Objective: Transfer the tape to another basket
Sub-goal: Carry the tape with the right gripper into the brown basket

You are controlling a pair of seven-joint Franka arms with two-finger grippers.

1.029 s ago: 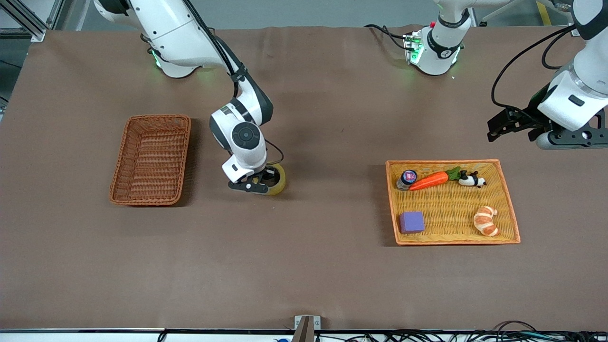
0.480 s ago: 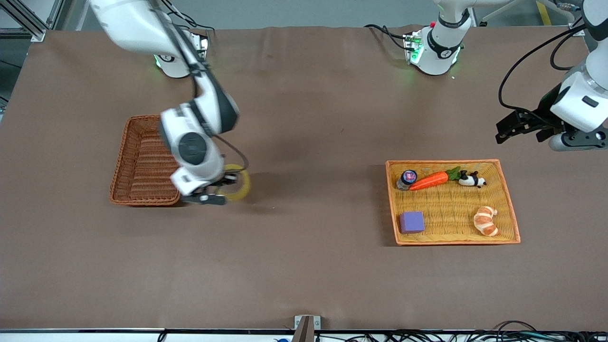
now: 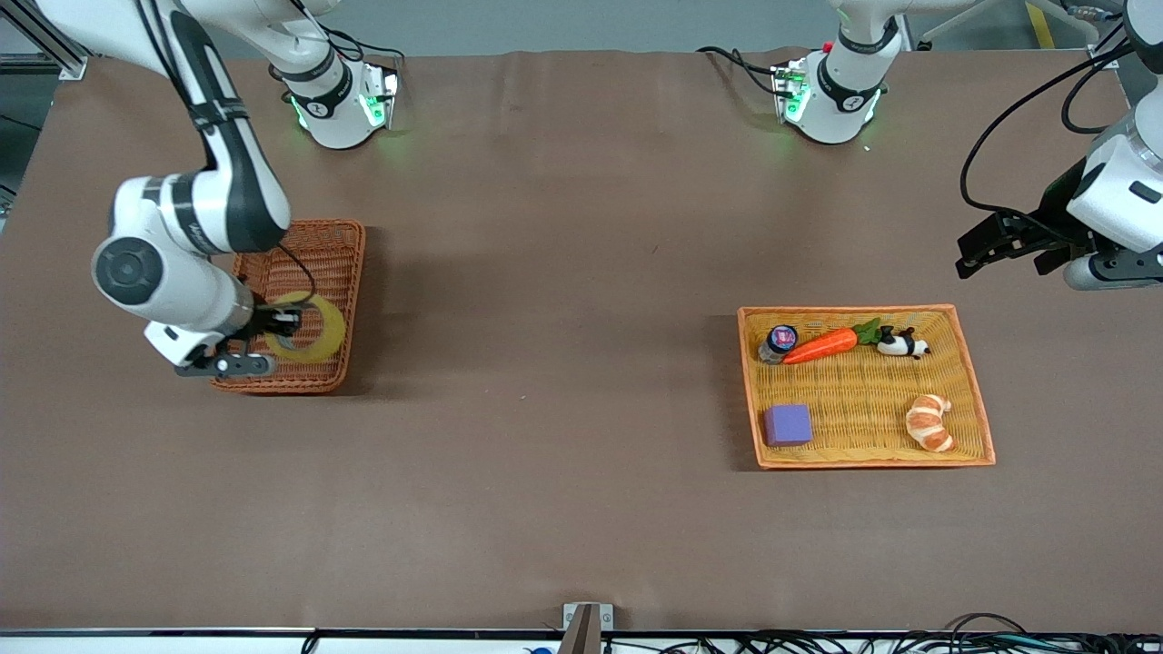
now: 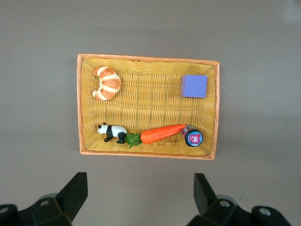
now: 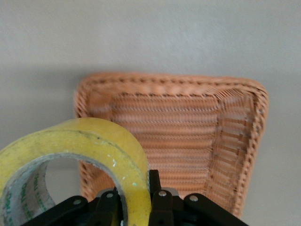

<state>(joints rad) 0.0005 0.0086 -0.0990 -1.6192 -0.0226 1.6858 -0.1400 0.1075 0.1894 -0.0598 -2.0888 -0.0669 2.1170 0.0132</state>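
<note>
The right gripper (image 3: 273,338) hangs over the reddish-brown basket (image 3: 341,272) at the right arm's end of the counter (image 3: 581,509), clenched on the wall of the tape (image 3: 320,327), a yellowish roll held up in the air. In the right wrist view the black fingers (image 5: 160,200) pinch the tape (image 5: 108,146) through its ring, one inside the core and one against the outer face, with the basket (image 5: 254,122) spread out below. The roll sits above the part of the basket nearer the front camera, toward the long rim that faces the counter's middle; whether it touches the weave cannot be told. The woven floor farther from the camera lies bare. Around the basket the brown counter runs open on every side, with a wide stretch of plain surface between it and the yellow tray (image 3: 972,400).

The left gripper (image 3: 986,247) waits in the air above the counter just past the tray's rim farthest from the front camera, near the edge at the left arm's end, its fingers (image 4: 75,193) spread wide and holding nothing. In the left wrist view the tray (image 4: 148,59) shows whole beneath it, carrying a croissant toy (image 4: 107,83), a purple block (image 4: 194,86), a panda figure (image 4: 112,131), a toy carrot (image 4: 160,134) and a small round tin (image 4: 193,137) lined along one long wall.
</note>
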